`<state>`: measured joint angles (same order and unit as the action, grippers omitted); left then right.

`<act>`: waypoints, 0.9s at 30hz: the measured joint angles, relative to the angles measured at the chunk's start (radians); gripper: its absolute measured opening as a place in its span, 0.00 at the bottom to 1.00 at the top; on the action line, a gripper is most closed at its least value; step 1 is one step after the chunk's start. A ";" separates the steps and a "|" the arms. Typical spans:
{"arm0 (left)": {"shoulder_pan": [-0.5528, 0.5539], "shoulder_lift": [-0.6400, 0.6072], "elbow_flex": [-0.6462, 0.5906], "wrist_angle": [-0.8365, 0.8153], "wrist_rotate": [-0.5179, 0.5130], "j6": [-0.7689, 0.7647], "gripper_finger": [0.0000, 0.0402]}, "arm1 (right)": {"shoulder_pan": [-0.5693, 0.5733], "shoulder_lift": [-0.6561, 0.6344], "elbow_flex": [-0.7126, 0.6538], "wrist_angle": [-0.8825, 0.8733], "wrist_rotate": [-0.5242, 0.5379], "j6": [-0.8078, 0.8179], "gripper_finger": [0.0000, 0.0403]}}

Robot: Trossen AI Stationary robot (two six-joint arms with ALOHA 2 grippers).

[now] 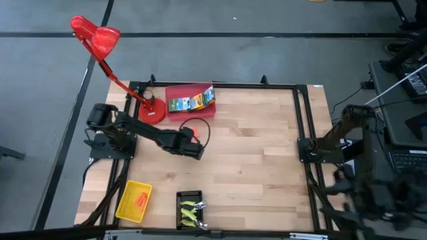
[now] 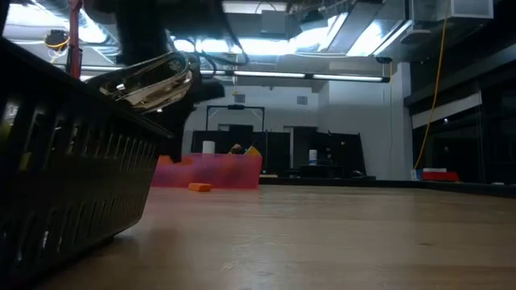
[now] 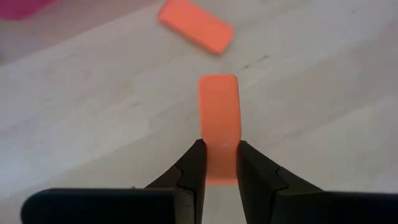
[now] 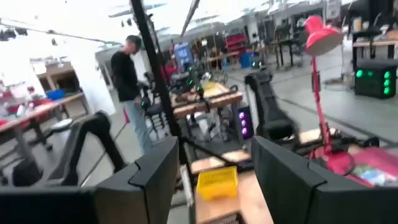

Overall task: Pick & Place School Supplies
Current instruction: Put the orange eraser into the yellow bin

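Note:
My left gripper [image 3: 219, 163] is shut on a stubby orange piece [image 3: 218, 112] over the middle left of the table [image 1: 267, 167]. In the high view this gripper [image 1: 197, 152] is near a second orange piece [image 1: 195, 133] that lies flat on the wood in front of the red tray [image 1: 175, 89]. Printed green-and-yellow boxes [image 1: 191, 102] lie in that tray. My right gripper [image 4: 214, 155] is open and holds nothing. It is held high and level beyond the table's right edge. My left gripper pinches the orange piece by its two long sides near its back end [image 3: 219, 155] between its two fingers. The fingers slant down from the table's left and lie along the piece. Its front end [image 3: 218, 84] sticks out past the fingertips; the piece appears clear of the wood.
A yellow tray [image 1: 124, 208] with orange pieces and a black basket [image 1: 179, 212] with yellow-green-handled tools [image 1: 192, 208] stand at the near edge. A red desk lamp [image 1: 152, 111] stands at the far left. The other orange piece [image 3: 196, 25] lies just beyond the held one. A person [image 4: 130, 87] stands beyond the table.

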<state>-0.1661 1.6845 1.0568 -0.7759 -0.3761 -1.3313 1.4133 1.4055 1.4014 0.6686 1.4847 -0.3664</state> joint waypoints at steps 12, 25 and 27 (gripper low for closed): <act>-0.123 -0.110 -0.130 -0.010 0.014 0.000 0.16 | -0.128 -0.358 -0.464 0.023 -0.226 0.296 0.52; -0.558 -0.167 -0.157 -0.082 0.109 -0.508 0.16 | -0.182 -0.503 -0.708 0.068 -0.274 0.460 0.52; -0.634 -0.179 -0.142 -0.110 0.100 -0.611 0.16 | -0.183 -0.527 -0.732 0.066 -0.276 0.457 0.52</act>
<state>-0.8002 1.5051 0.9146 -0.8856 -0.2756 -1.9421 1.2304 0.8788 0.6698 0.7345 1.2090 0.0901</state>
